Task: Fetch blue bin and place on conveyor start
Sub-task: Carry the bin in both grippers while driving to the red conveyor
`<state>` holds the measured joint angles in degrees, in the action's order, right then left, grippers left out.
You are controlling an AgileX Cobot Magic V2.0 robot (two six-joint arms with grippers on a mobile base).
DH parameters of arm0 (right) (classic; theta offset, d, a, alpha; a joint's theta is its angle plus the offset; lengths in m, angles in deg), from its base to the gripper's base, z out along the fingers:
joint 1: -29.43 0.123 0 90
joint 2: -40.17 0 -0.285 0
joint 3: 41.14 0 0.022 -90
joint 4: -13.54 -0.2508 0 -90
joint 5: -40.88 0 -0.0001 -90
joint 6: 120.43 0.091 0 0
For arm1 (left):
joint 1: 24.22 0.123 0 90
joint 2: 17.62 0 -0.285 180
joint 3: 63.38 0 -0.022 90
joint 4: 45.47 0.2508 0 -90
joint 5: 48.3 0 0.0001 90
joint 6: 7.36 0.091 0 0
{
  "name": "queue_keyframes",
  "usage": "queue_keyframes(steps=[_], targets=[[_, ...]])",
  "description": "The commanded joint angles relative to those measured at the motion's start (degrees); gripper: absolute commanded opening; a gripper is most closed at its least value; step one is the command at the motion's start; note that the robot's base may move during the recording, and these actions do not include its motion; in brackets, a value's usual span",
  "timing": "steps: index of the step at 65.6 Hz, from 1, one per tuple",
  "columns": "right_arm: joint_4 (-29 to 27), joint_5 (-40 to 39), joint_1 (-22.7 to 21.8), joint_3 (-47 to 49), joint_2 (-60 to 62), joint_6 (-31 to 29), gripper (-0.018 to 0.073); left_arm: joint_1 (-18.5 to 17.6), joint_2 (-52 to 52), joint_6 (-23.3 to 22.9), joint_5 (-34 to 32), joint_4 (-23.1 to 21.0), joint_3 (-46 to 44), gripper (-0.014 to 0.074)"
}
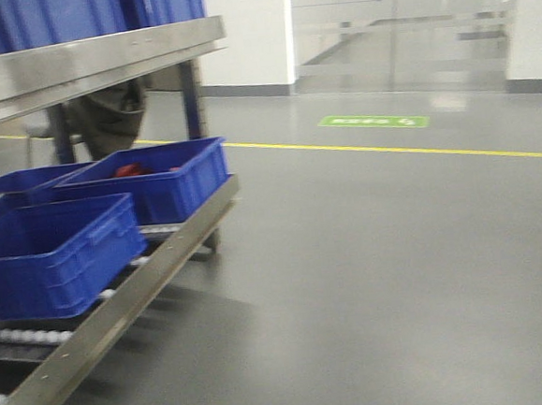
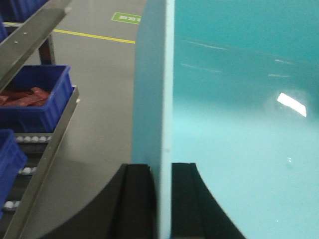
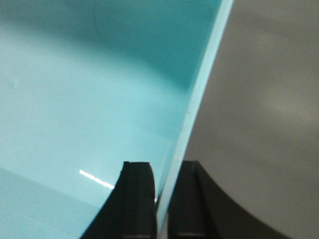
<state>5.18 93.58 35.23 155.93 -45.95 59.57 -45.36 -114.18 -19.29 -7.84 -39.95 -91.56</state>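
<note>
Left wrist view: left gripper (image 2: 160, 172) is pinched onto the thin side wall of the blue bin (image 2: 239, 149), one finger inside, one outside, w/ no gap beyond the wall itself. Right wrist view shows the mirror case: right gripper (image 3: 167, 169) clamped on the other side wall, same narrow pinch. So the bin hangs between both arms, above bare grey floor (image 2: 99, 99), just right of the steel rack (image 1: 91, 66) w/ its dark blue crates (image 1: 54, 248). The front cam sees neither bin nor grippers, only rack, floor and the yellow line (image 1: 389, 146) further off. The conveyor start isn't in any view.

Handling, as a guess: smooth glossy plastic, prob. light, and what shows of the inside looks empty. Walls are thin, so expect flex and some slip under a plain pinch. Best hold is where it's held now, opposite walls up near the rim, since the lip helps stop sliding. Arms should move together and level, or the wall could twist out.
</note>
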Motion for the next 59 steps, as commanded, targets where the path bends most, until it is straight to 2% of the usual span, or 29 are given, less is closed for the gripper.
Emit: queue_keyframes(steps=[1,59], targets=[[2.17,-0.75,-0.41,0.59,0.62,-1.46,-0.0152,0.09,0.96,-0.66,-4.34,-1.09,-0.61,-0.0111],[2.17,-0.75,-0.41,0.59,0.62,-1.46,-0.0152,0.09,0.96,-0.66,-4.34,-1.09,-0.61,-0.0111]])
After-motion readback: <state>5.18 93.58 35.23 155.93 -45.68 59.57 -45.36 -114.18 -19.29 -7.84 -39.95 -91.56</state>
